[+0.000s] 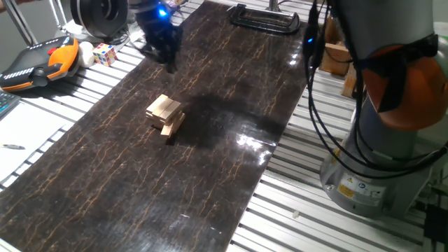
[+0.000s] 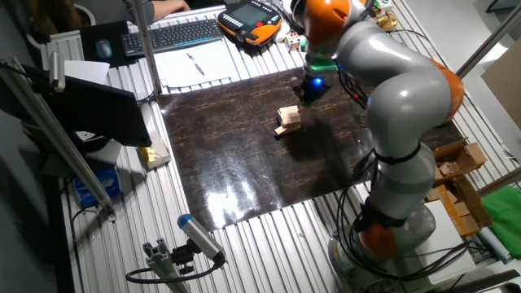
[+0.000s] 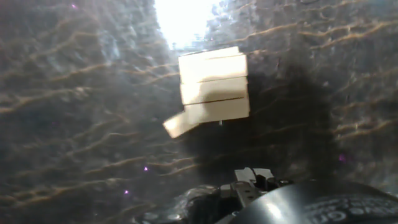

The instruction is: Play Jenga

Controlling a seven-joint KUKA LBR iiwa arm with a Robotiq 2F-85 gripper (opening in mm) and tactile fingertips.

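The Jenga stack point(image 1: 165, 114) is a low pile of pale wooden blocks in crosswise layers on the dark marbled mat point(image 1: 210, 175). One lower block sticks out askew at a corner point(image 3: 177, 124). The stack also shows in the other fixed view point(image 2: 288, 120) and in the hand view point(image 3: 213, 84). My gripper point(image 1: 166, 63) is dark with a blue light and hovers over the mat behind the stack, apart from it. It also shows in the other fixed view point(image 2: 309, 92). Its fingers are too dark to tell apart, and nothing shows in them.
A multicoloured puzzle cube point(image 1: 105, 54) and an orange teach pendant point(image 1: 42, 61) lie left of the mat. A black clamp point(image 1: 266, 17) lies at the mat's far end. The robot base point(image 1: 371, 168) stands right. A keyboard point(image 2: 171, 34) and paper point(image 2: 195, 63) lie left of the mat too.
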